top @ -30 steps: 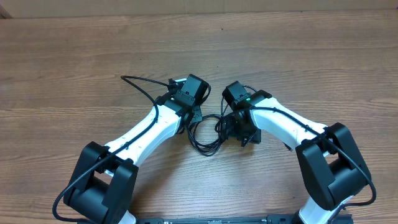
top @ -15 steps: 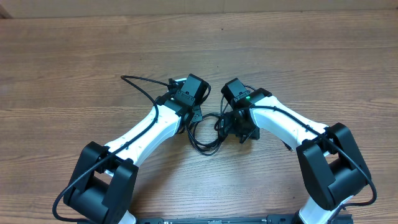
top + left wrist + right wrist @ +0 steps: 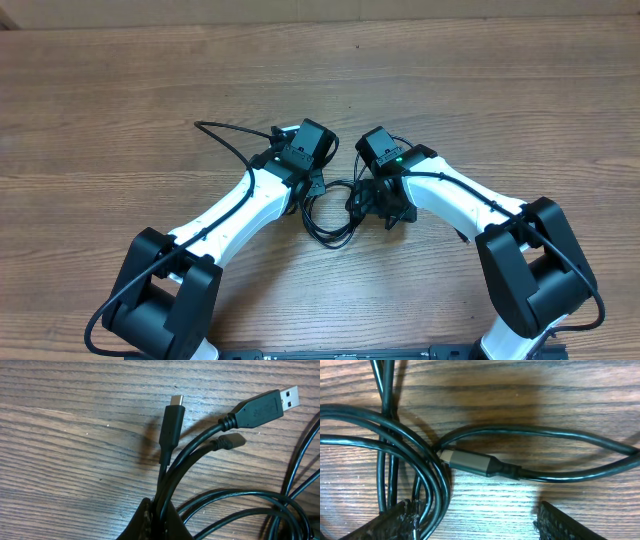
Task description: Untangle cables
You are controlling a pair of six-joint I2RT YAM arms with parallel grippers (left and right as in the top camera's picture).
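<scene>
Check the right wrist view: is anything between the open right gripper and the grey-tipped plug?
Nothing foreign. Only bare tabletop lies between the right gripper and the plug. However, several looped cables run against the finger at the view's left, so closing might catch them too.

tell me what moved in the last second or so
The right gripper, jaws open, edged a little toward the left gripper and now sits over the cables. Nothing was taken hold of or let go. The left gripper stayed shut on the cables, and their loop did not visibly shift.
</scene>
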